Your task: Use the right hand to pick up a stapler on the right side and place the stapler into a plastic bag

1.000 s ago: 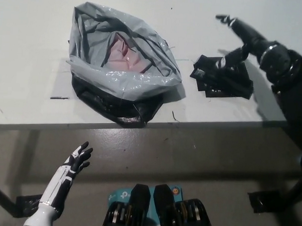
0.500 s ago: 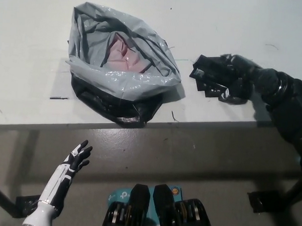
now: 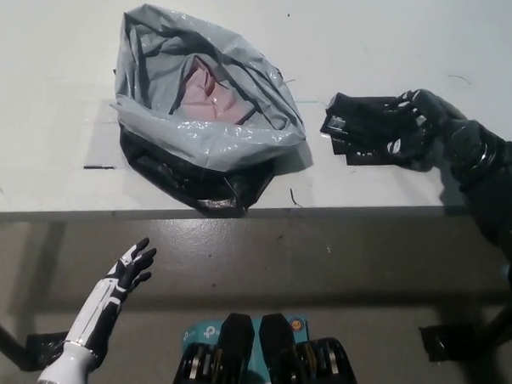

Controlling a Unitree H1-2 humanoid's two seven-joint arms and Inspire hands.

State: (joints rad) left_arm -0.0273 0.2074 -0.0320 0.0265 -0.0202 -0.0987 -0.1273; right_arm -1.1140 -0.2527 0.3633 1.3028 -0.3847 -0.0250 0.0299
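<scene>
1. One black right hand [image 3: 414,135] is near the table's right edge, its fingers curled around the right end of the black stapler [image 3: 354,128].
2. The stapler is at the white table [image 3: 59,30], right of the bag; whether it is lifted cannot be told.
3. The grey plastic bag [image 3: 199,130] gapes open at the table's front edge.
4. The white left hand [image 3: 132,267] rests below that front edge, fingers spread, holding nothing.
</scene>
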